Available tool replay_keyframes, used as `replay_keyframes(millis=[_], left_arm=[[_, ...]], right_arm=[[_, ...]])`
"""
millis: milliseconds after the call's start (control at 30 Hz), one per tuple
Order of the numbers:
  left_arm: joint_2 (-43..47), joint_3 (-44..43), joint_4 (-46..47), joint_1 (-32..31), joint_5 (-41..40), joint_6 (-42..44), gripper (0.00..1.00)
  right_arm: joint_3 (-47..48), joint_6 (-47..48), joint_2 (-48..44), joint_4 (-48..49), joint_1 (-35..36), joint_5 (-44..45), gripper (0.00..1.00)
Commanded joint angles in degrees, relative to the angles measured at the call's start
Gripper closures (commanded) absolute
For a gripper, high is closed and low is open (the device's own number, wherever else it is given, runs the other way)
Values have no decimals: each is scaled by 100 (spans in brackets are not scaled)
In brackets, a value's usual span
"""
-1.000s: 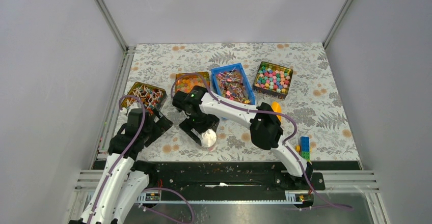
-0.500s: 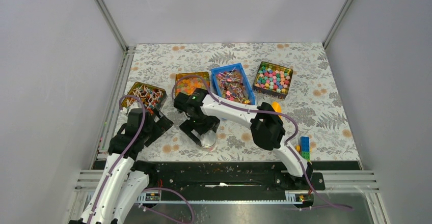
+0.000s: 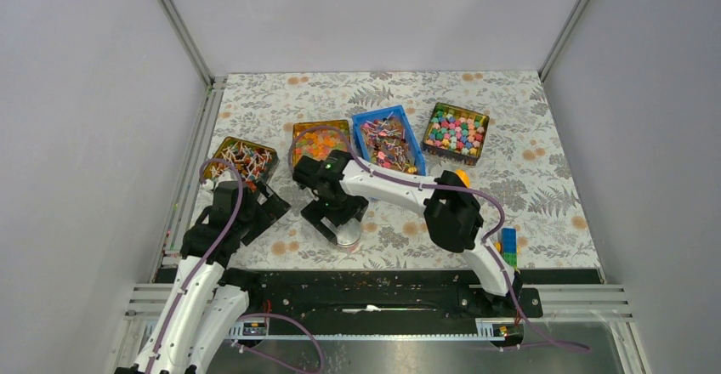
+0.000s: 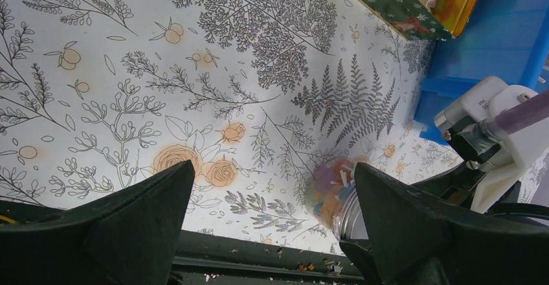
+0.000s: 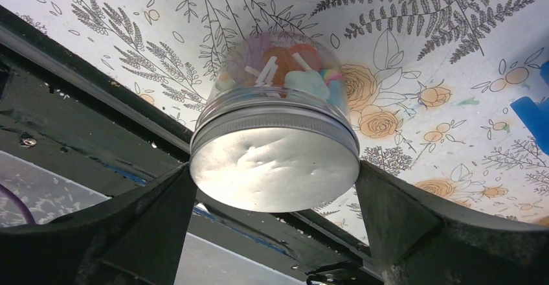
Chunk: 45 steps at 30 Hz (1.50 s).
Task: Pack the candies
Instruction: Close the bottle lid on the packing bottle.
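Floral tablecloth (image 3: pixel 544 178) under two arms: the right gripper (image 3: pixel 343 223) spreads wide around a lidded jar (image 5: pixel 275 162) of sweets standing near the table's front edge. The left gripper (image 4: pixel 272 175) hangs agape, holding nothing. The candies (image 3: pixel 387 143) fill the blue bin (image 3: pixel 367 119) behind.

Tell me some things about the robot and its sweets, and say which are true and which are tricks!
1. The clear round jar with the silver metal lid is closed. True.
2. That jar is empty. False: coloured sweets show inside.
3. The jar sits between the fingers of the open right tool. True.
4. The left tool holds a sweet. False: it is open and empty.
5. The blue plastic tray holds twist-wrapped sweets. True.
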<state>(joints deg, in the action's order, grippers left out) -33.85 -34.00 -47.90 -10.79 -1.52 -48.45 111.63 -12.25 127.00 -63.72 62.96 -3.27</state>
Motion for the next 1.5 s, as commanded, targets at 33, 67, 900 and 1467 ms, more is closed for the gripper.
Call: replay_keyframes(millis=[33, 67, 900, 1467], left_arm=[[84, 77, 236, 33, 117, -63, 1], [84, 90, 237, 33, 121, -68, 1], [189, 79, 343, 37, 312, -10, 1], [77, 62, 574, 33, 477, 171, 1]], right_arm=[[-198, 92, 1, 10, 70, 730, 6], [-187, 99, 33, -31, 76, 818, 6], [-1044, 233, -620, 456, 78, 1115, 0], [-2092, 18, -1495, 849, -88, 705, 0]])
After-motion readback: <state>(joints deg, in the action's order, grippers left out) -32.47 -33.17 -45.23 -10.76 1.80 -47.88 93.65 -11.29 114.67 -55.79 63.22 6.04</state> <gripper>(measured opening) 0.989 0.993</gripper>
